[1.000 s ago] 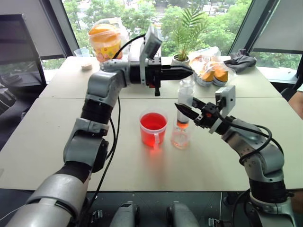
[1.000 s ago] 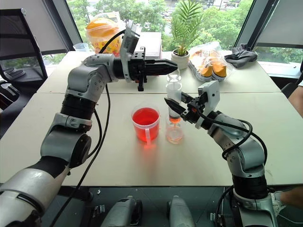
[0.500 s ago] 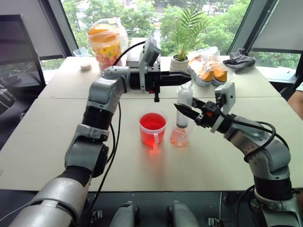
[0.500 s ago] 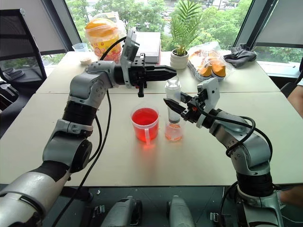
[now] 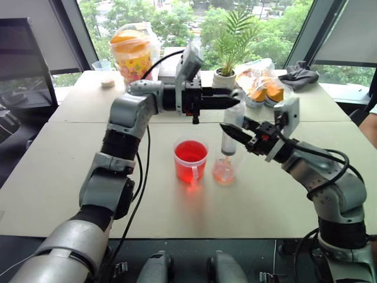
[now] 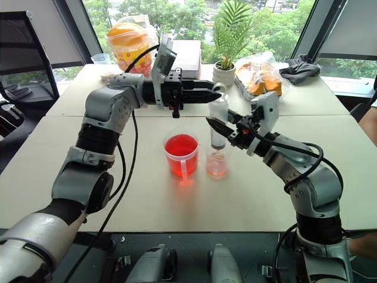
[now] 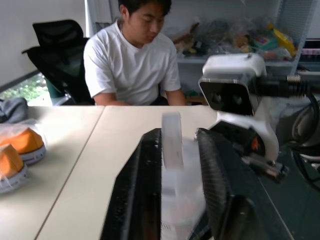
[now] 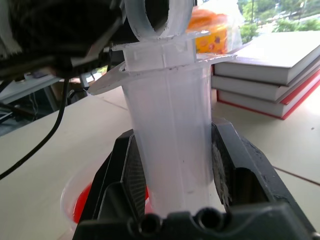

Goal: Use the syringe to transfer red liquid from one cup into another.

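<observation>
While the table (image 5: 70,177) carries the red cup (image 5: 190,160) beside the small cup (image 5: 224,170), keep the right pincer (image 5: 231,132) clamped on the upright syringe (image 5: 230,138) above it; left pincer (image 5: 232,101), part-open, straddles the plunger, now pushed in, so draw that pincer away

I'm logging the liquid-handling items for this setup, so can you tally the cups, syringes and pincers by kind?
Cups: 2, the red cup and the small clear cup.
Syringes: 1, the syringe.
Pincers: 2, the left pincer and the right pincer.
Total: 5.
</observation>
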